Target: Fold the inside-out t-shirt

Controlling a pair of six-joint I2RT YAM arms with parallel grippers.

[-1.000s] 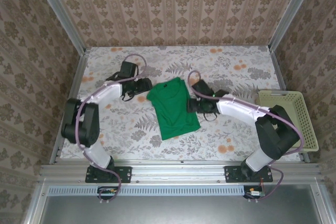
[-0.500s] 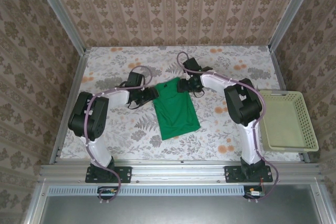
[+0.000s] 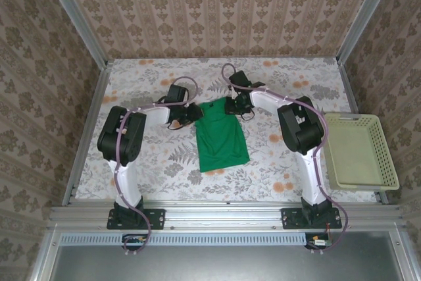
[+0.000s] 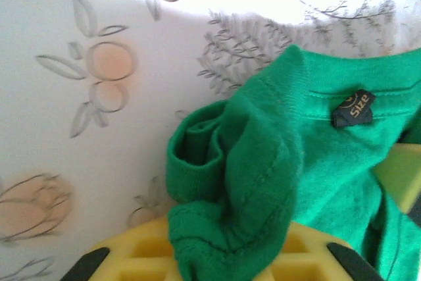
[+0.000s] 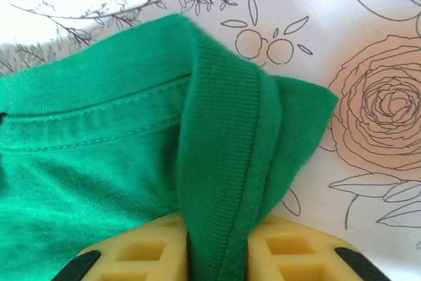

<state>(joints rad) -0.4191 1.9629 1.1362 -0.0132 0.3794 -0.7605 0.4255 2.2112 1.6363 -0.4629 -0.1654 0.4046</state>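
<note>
Table (image 3: 151,162): flowered surface, with the pale basket (image 3: 352,117) at its right edge as marker for all else.
Inside-out t-shirt (image 3: 222,139): bright green, flat and narrow, well to the left of the basket, long side parallel to the basket's long side.
Cloth: light, limp, wrinkly; likely to sag and to slip from a shallow pinch.
Left gripper (image 3: 191,113): at the neck-end corner farther from the basket; seemingly pinched on a bunched roll of cloth, pads half buried in the wrist view.
Right gripper (image 3: 231,105): at the neck-end corner nearer the basket; pressed together on the ribbed collar (image 5: 220,143).
Collar as hold: thick, stitched, probably the firmest grip; both corners best lifted together.
Size tag (image 4: 353,106): dark, at the neckline seam.
</note>
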